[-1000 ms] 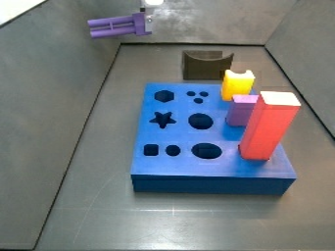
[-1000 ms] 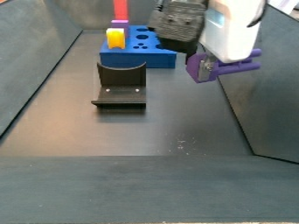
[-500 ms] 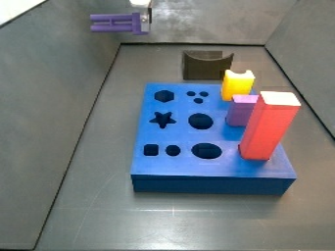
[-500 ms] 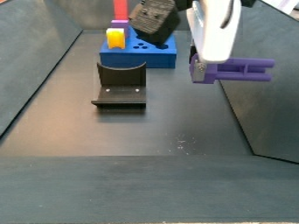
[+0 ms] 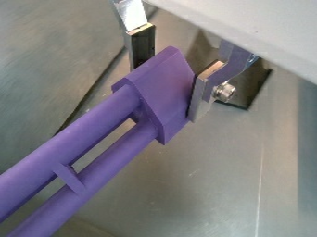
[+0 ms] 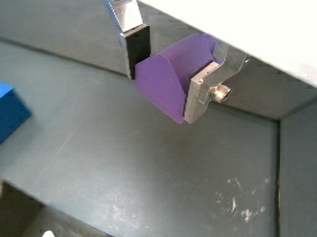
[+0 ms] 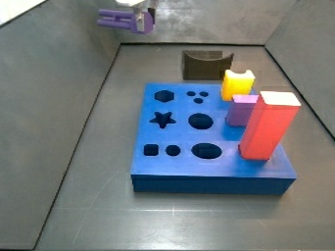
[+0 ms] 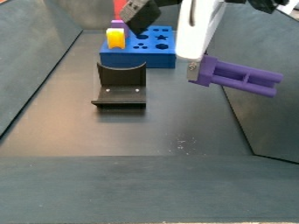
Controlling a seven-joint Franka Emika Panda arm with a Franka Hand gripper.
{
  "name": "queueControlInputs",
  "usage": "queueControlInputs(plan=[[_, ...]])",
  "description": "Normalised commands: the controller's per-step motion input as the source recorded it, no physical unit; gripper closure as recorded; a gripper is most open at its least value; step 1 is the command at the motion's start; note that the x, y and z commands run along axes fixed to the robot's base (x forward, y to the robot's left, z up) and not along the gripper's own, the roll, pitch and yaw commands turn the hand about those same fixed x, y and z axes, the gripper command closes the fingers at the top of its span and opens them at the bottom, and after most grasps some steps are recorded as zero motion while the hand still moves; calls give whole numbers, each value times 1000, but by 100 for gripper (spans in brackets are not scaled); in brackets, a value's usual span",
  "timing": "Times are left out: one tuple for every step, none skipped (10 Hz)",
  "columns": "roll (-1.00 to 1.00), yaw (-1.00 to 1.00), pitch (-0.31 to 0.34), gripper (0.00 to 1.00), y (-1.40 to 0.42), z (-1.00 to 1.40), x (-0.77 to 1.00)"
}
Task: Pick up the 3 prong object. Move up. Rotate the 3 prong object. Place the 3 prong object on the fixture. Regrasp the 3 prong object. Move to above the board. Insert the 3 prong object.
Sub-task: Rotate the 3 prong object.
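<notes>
Dark grey flooring (image 7: 92, 196) with low grey walls surrounds the work area. High above it, the gripper (image 5: 176, 72) pinches one end of the slim purple ridged bar, the 3 prong object (image 8: 237, 75), which juts out roughly level in a side view, clear of the floor. Its flat silver fingers (image 6: 203, 86) press both sides of the bar's blocky end. Well below sits the thick blue board (image 7: 197, 142) with shaped holes, carrying a tall red block (image 7: 267, 125), a yellow block (image 7: 237, 83) and a short lilac block (image 7: 242, 110). The dark notched fixture (image 8: 119, 87) stands just beside the board.
</notes>
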Motion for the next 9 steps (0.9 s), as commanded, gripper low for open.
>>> queueControlInputs(plan=[[-8, -1000, -5, 100, 10, 14, -12], [-9, -1000, -5, 100, 10, 14, -12], [-9, -1000, -5, 100, 10, 14, -12], [-10, -1000, -6, 100, 10, 14, -12], [-11, -1000, -6, 100, 11, 14, -12], [-12, -1000, -6, 100, 11, 14, -12], [-13, -1000, -7, 100, 11, 14, -12], [-14, -1000, -8, 100, 11, 14, -12], [-17, -1000, -9, 100, 11, 13, -12]])
